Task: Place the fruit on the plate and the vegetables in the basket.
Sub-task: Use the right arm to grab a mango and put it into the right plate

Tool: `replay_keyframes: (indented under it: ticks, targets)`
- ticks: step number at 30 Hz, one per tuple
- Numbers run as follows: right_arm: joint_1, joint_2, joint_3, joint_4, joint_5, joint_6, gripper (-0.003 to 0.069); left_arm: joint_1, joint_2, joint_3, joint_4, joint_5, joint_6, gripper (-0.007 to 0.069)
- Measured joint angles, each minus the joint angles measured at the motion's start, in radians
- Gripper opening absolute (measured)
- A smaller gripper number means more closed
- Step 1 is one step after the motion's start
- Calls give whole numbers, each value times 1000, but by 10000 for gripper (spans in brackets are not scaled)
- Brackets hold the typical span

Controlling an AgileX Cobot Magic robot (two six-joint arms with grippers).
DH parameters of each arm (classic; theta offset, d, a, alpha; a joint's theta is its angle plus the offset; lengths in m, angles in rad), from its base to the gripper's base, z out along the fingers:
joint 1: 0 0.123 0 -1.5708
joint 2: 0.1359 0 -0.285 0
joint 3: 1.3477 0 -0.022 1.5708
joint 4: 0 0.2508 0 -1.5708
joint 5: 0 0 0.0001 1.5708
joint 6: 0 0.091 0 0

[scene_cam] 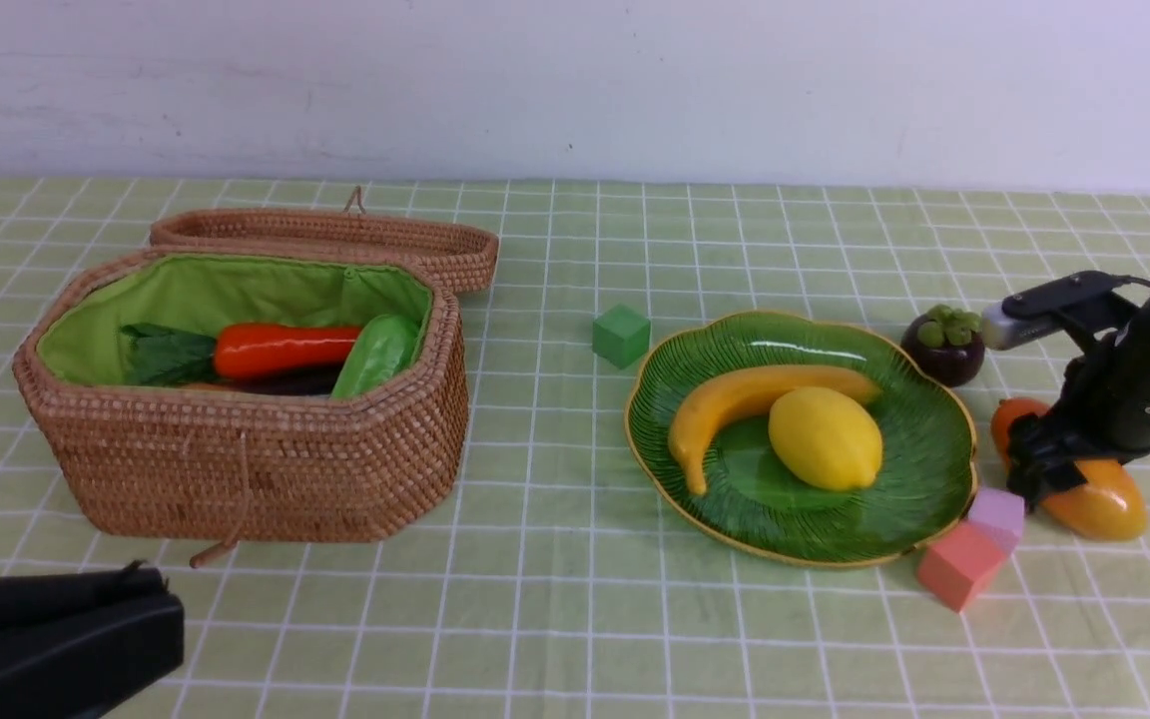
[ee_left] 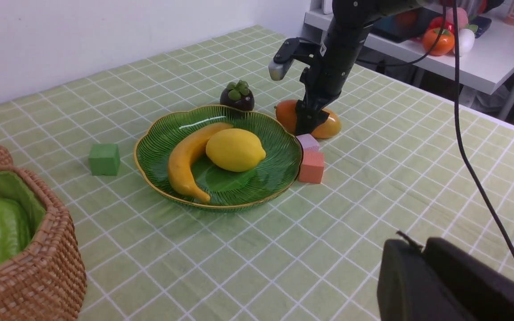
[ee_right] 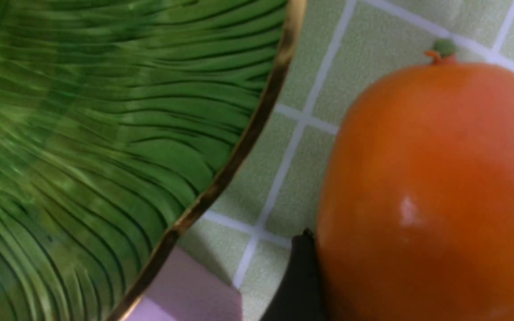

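I can't find any words, numbers or signs to read here. Nothing is written on the things on the table, and the things far behind are too blurry.

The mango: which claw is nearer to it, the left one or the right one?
Right. The right claw is down at the mango, one finger against its side. The left claw sits far off, at the near edge on the basket's side.

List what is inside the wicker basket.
In the basket, against its green lining, lie a red-orange carrot with green leaves, a light green gourd and a dark purple piece beneath the carrot, probably the eggplant. The front wall hides whatever lies lower.
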Motion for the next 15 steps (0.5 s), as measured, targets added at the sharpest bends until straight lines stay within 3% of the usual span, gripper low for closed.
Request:
replay_keyframes:
  ticks: [8,15]
  targets:
    - [0,-7,0,-2,24,39,575,0,0,0,0,0,0,50]
    - [0,-161,0,-9,119,222,575,0,0,0,26,-3,0,50]
